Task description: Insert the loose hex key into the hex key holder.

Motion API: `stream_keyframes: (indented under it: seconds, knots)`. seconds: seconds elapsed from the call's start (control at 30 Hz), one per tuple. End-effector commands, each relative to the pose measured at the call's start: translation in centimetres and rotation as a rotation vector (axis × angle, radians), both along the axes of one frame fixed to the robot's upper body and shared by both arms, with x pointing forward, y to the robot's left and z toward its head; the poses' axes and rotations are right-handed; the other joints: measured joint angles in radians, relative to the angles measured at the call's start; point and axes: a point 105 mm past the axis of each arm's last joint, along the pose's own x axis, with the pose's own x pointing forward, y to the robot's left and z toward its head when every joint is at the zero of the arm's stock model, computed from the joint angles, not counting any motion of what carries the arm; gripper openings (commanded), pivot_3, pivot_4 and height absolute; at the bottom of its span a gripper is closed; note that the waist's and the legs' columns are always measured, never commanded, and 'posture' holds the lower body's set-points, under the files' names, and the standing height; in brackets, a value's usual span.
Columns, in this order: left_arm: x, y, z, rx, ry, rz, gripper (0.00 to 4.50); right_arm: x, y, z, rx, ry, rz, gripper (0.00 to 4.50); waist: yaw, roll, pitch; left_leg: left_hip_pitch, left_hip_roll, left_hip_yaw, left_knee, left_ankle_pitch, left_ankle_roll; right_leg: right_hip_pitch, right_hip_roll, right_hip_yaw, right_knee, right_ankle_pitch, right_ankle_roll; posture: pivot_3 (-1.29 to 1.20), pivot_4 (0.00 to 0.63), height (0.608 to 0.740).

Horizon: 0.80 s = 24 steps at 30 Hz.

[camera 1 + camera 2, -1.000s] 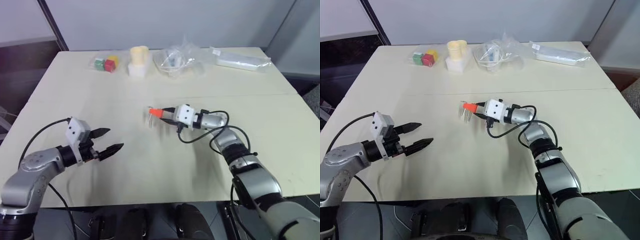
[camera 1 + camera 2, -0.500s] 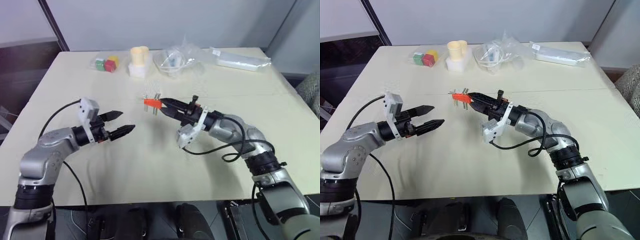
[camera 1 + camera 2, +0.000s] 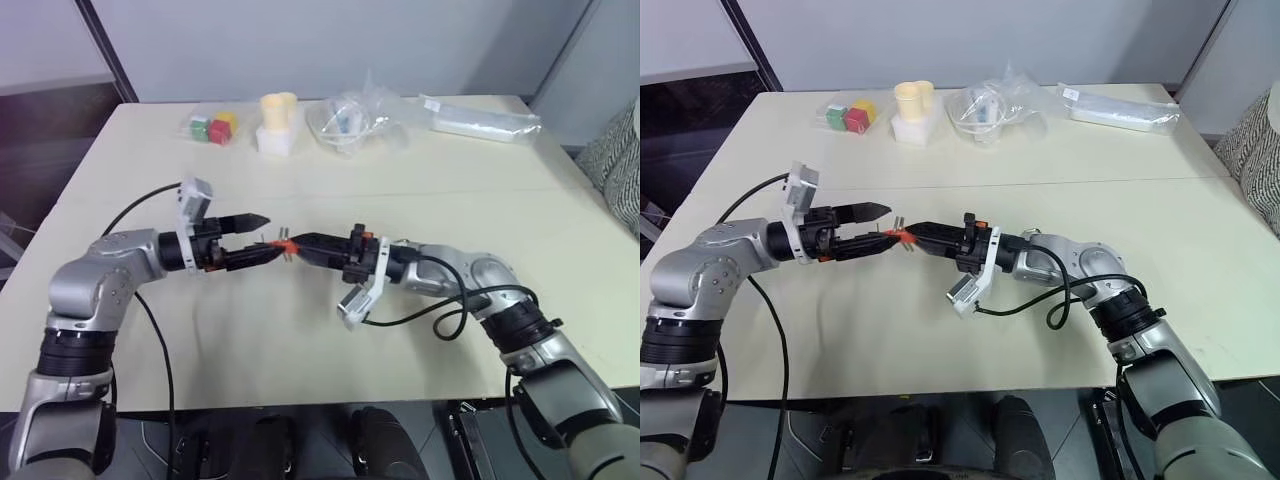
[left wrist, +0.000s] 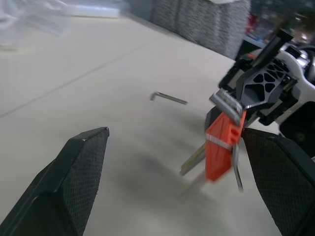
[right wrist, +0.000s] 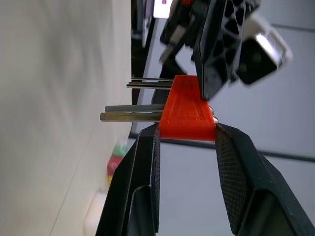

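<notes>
Up above the middle of the table [image 3: 150, 150], the hex key holder [image 5: 187, 109] sits pinched between the two black fingers of the right gripper [image 5: 187, 135], which reaches in level from the right. It is a small red-orange block with silvery keys sticking out of one side; in the head views it shows as a small orange speck [image 3: 905, 238] right at the fingertips, too small there to count the keys. The left gripper [image 3: 262, 239] comes in from the left and points toward the holder, its fingers spread wide with nothing between them. In the left wrist view the holder hangs between the two left fingers [image 4: 74, 177], close to the right-hand one, but whether either finger touches it cannot be told.

The loose hex key [image 4: 169, 98], a thin dark L-shaped rod, lies flat on the tabletop beyond the holder, apart from both grippers. In the head views it is too slight to pick out.

Along the far edge of the table stand red, green and yellow cubes in a clear wrapper [image 3: 212, 128], then a pale yellow cup on a white base [image 3: 277, 122], a crumpled clear bag [image 3: 352, 118] and a long clear packet [image 3: 482, 118] toward the far right. A patterned cloth [image 3: 1258, 150] is cut off at the right border.
</notes>
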Motion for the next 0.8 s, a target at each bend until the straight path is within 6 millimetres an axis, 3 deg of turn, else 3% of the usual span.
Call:
stream_keyframes:
  seconds: [0.03, 0.23, 0.57, 0.67, 0.73, 0.8]
  knots:
    - [-0.9, -0.6, 0.8, 0.056, -0.088, -0.072, 4.50, 0.0, 0.4, 1.3, 0.038, -0.006, 0.027, 1.01, 0.000, 0.000, 0.000, 0.000, 0.000, 0.000, 0.000, 0.000, 0.000, 0.000, 0.000, 0.000, 0.000, 0.000, 0.000, 0.00, 0.150, 0.740]
    - [-1.3, -0.9, 0.4, 0.082, -0.142, -0.088, 4.50, 0.7, 0.0, 0.6, 0.050, 0.157, 0.019, 1.01, 0.001, -0.001, 0.000, 0.000, 0.000, 0.000, 0.000, 0.000, 0.000, 0.000, 0.000, 0.001, 0.000, 0.000, 0.000, 0.00, 0.150, 0.740]
    - [-1.1, -0.2, 0.2, 0.077, -0.148, -0.045, 4.50, 0.8, -0.6, 1.2, 0.038, 0.204, 0.028, 1.01, 0.000, -0.001, 0.000, 0.000, 0.000, 0.000, 0.000, -0.001, 0.003, 0.000, 0.000, 0.001, 0.000, 0.000, 0.000, 0.00, 0.150, 0.740]
    - [-1.2, -0.1, -0.2, 0.077, -0.137, -0.043, 3.58, 0.7, -0.8, 1.4, 0.041, 0.206, 0.028, 1.01, 0.000, -0.001, 0.000, 0.000, 0.000, 0.000, 0.000, -0.001, 0.003, 0.000, 0.000, 0.001, 0.000, 0.000, 0.000, 0.00, 0.150, 0.740]
    - [-1.2, -0.2, -0.3, 0.074, -0.133, -0.043, 2.74, 0.8, -0.8, 1.6, 0.043, 0.207, 0.026, 1.01, 0.001, -0.001, 0.000, 0.000, 0.000, 0.000, 0.000, -0.002, 0.004, 0.000, 0.000, 0.001, 0.000, 0.000, 0.000, 0.00, 0.150, 0.740]
    - [-1.1, -0.2, -0.3, 0.067, -0.131, -0.040, 1.59, 0.8, -0.8, 1.7, 0.043, 0.206, 0.026, 1.01, 0.001, -0.001, 0.000, 0.000, 0.000, 0.000, 0.001, -0.002, 0.004, 0.000, 0.000, 0.001, 0.000, 0.000, 0.000, 0.00, 0.150, 0.740]
